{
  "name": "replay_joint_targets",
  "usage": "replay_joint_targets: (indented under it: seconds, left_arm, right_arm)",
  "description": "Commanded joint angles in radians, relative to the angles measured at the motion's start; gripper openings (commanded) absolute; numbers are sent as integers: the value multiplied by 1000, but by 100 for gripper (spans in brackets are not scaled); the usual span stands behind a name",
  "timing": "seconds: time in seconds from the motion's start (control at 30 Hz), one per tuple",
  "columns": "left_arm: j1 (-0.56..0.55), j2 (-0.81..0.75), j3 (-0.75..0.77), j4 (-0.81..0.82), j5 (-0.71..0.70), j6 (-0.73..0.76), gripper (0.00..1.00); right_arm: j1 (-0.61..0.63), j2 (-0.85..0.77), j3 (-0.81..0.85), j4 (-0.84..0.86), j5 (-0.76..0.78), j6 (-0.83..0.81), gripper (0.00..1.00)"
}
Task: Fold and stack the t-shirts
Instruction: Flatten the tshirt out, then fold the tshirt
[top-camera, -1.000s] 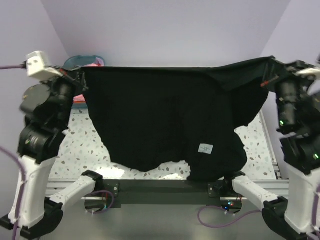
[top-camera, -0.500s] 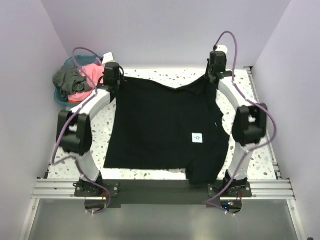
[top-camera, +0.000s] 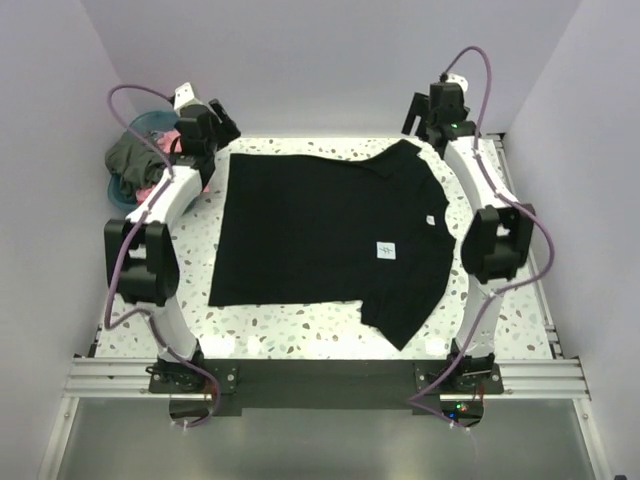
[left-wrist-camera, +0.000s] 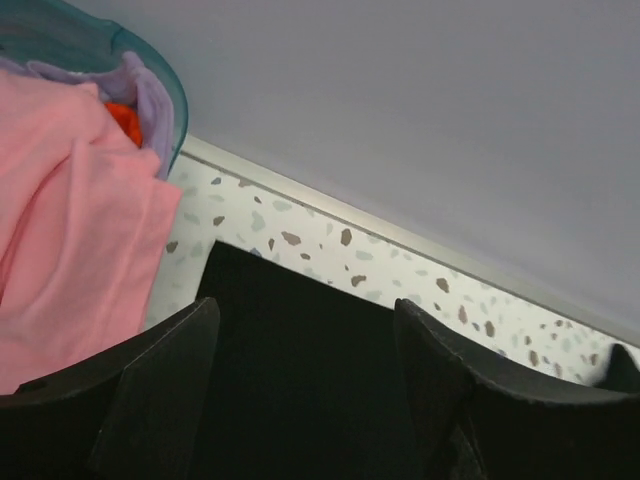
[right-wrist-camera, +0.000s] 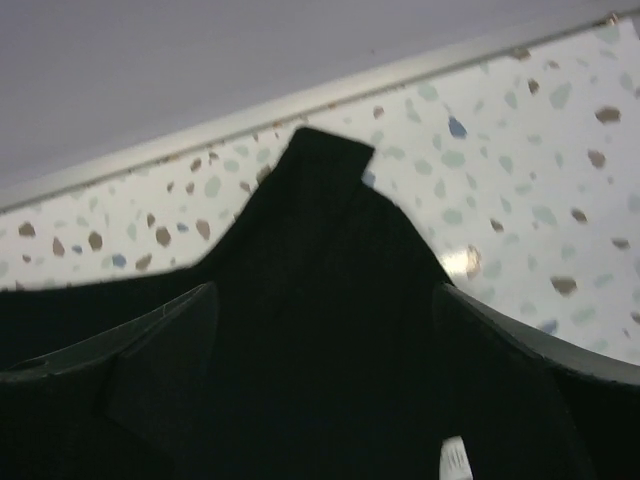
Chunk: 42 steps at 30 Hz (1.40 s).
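I count three t-shirts, one basket, and two hands of mine. The black t-shirt (top-camera: 320, 235) lies spread flat on the speckled stone-pattern table (top-camera: 300, 325). It is smooth, matte cloth, roughly a rectangle with two short sleeves jutting from its right end. One small white square label (top-camera: 388, 250) shows near its neck, and a second, tinier white tag (right-wrist-camera: 453, 458) sits closer to the right sleeve.

My left gripper (left-wrist-camera: 305, 320) hangs over the far left corner of the black t-shirt, its two dark, blunt plastic fingers (left-wrist-camera: 165, 385) spread apart with nothing between them. My right gripper (right-wrist-camera: 325, 300) hangs over the pointed tip of the far right sleeve, fingers likewise wide apart and empty. The cloth lies below them; they do not touch it.

Beyond the black t-shirt's far left corner stands the round basket (left-wrist-camera: 172, 95), with a translucent blue-green plastic rim. Out of it spill the pink t-shirt (left-wrist-camera: 60, 200), soft and loosely creased, and the dark grey t-shirt (top-camera: 128, 160), crumpled over the basket's outer side. Tucked inside the rim are one pale lilac cloth (left-wrist-camera: 135, 85) and one small orange scrap (left-wrist-camera: 122, 118).
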Motion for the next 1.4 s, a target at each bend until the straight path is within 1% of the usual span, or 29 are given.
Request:
replay_joint_targets:
  seconds: [0.0, 0.03, 0.07, 0.1, 0.13, 0.17, 0.2, 0.23, 0.27, 0.3, 0.33, 0.37, 0.4, 0.43, 0.47, 0.53, 0.57, 0.67, 0.7, 0.77, 0.87, 0.9, 1.03, 1.17, 1.3, 1.37]
  left_arm:
    - [-8, -231, -162, -52, -66, -123, 74]
    - [-9, -273, -207, -122, -87, -152, 73]
    - [-17, -314, -257, -140, -122, -195, 70]
    - [-25, -406, -361, -154, -141, -215, 70]
    - [-48, -451, -412, -198, -165, -240, 70]
    - [-64, -498, -464, -207, -211, -263, 70]
    - [-81, -585, -559, -223, -239, -275, 70]
    - [-112, -629, -602, -286, -268, -298, 70]
    - [-123, -670, -685, -314, -300, -347, 70]
    - [-134, -751, -727, -336, -308, -363, 71]
    - [-158, -787, -767, -398, -323, -387, 73]
    - [-169, -824, -799, -443, -349, -456, 73]
    - [-180, -889, -858, -480, -354, -482, 73]
    - [-187, -922, -888, -546, -354, -505, 74]
    - [-201, -981, -934, -584, -356, -568, 74]
    - [-212, -1040, -980, -681, -348, -625, 74]
    - [-212, -1094, -1018, -707, -335, -672, 73]
    - [-212, -1177, -1077, -758, -321, -711, 72]
    - [-212, -1191, -1087, -767, -318, -716, 71]
    - [-212, -1206, -1117, -766, -318, -734, 68]
    - [-212, -1168, -1157, -694, -311, -722, 64]
    - [-212, -1151, -1164, -639, -305, -710, 63]
    - [-212, -1056, -1199, -534, -270, -683, 56]
    - [-212, -976, -1216, -497, -284, -697, 49]
    - [-210, -944, -1238, -450, -299, -722, 43]
    - [-210, -918, -1239, -441, -301, -722, 35]
  right_arm:
    - [13, -269, -214, -58, 28, 74, 91]
    - [14, -325, -281, -57, 27, 83, 91]
    - [15, -377, -354, -52, 25, 100, 91]
    - [15, -499, -494, -55, 24, 115, 90]
    - [15, -555, -565, -55, 14, 128, 89]
    - [17, -620, -706, -55, 7, 160, 89]
    - [17, -724, -774, -55, -13, 175, 88]
    - [18, -783, -837, -60, -50, 183, 88]
    - [20, -828, -942, -75, -62, 213, 87]
    - [23, -912, -989, -89, -81, 224, 86]
    - [26, -946, -1032, -130, -122, 233, 84]
    - [30, -978, -1099, -156, -139, 252, 82]
    - [46, -1013, -1129, -181, -151, 256, 81]
    - [53, -1073, -1155, -212, -151, 267, 80]
    - [73, -1109, -1205, -260, -156, 287, 80]
    - [90, -1203, -1254, -301, -176, 315, 78]
    - [113, -1230, -1305, -307, -199, 348, 74]
    - [174, -1276, -1365, -336, -193, 405, 69]
    - [211, -1275, -1379, -339, -197, 417, 68]
    - [246, -1247, -1419, -327, -226, 453, 65]
    - [277, -1196, -1427, -319, -224, 470, 64]
    - [280, -1187, -1425, -318, -208, 470, 64]
    - [282, -1155, -1407, -338, -159, 444, 64]
    - [282, -1146, -1426, -353, -136, 424, 64]
    - [282, -1108, -1439, -374, -144, 407, 64]
    - [287, -1092, -1430, -390, -171, 407, 64]
